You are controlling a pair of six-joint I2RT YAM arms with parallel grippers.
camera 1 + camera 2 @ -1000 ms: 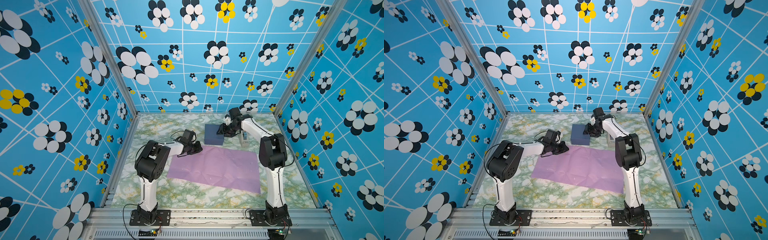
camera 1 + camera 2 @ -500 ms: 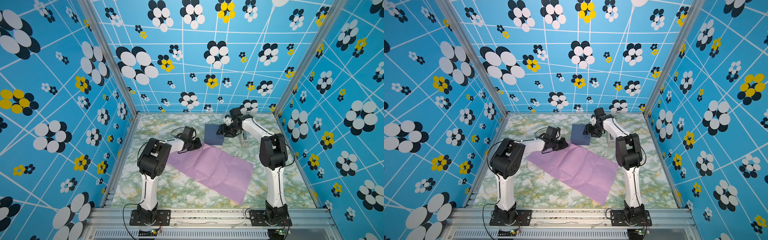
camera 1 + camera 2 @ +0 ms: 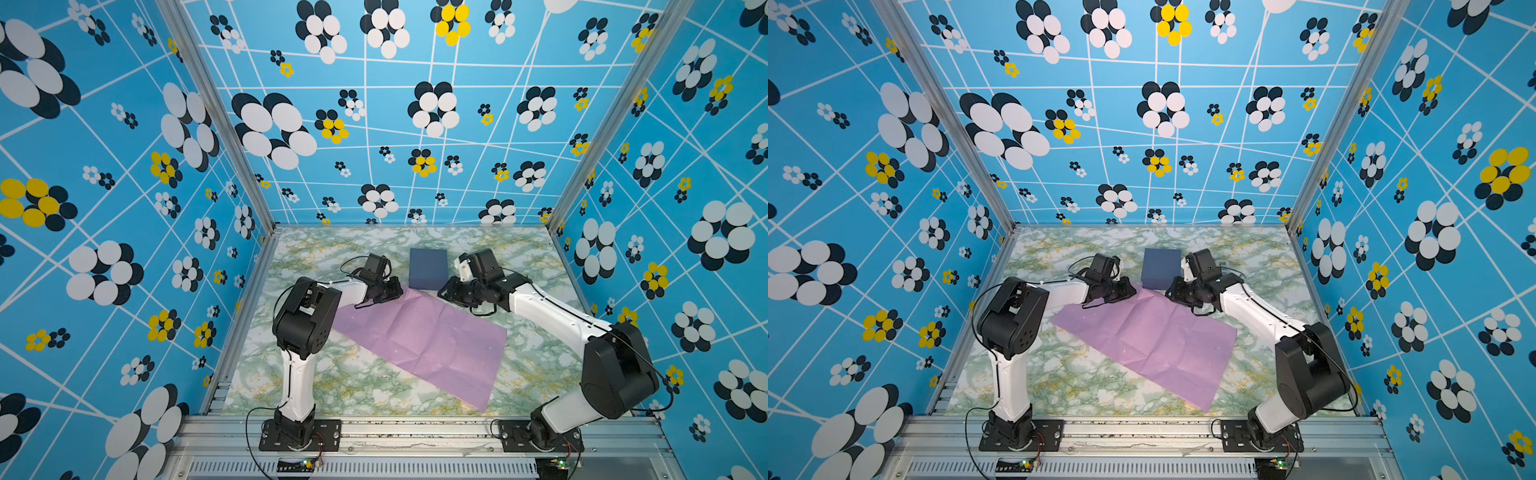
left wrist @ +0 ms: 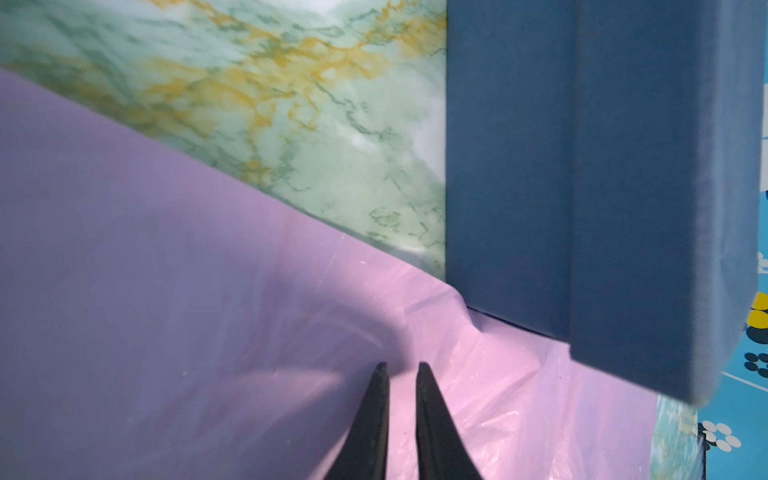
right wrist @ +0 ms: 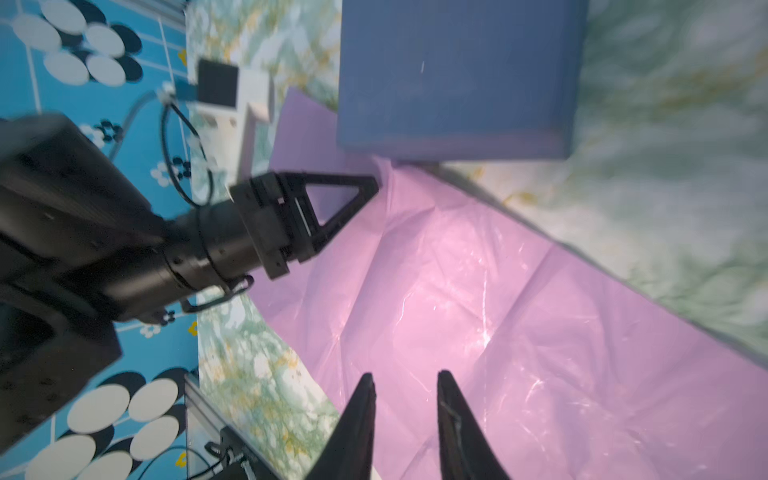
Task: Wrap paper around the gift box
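The lilac paper [image 3: 424, 345] [image 3: 1150, 336] lies slanted on the marbled table, with faint creases. Its far corner reaches the near edge of the navy gift box [image 3: 428, 268] [image 3: 1160, 268], which stands at the back middle. My left gripper [image 3: 398, 291] [image 4: 401, 365] sits low at that corner, jaws nearly together over the paper [image 4: 166, 291] beside the gift box [image 4: 582, 166]. My right gripper [image 3: 444, 293] [image 5: 405, 376] hovers over the paper's far edge [image 5: 478, 291], just in front of the box [image 5: 457, 70]. Its jaws stand apart with only paper showing behind them.
Blue flowered walls close in the table [image 3: 374, 386] at the back and both sides. A metal rail [image 3: 415, 428] carrying both arm bases runs along the front. The two wrists are close together in front of the box.
The paper swung from lying square to slanted, its right end drawn toward the front. The right gripper left the box's right side and moved up over the paper's far edge.
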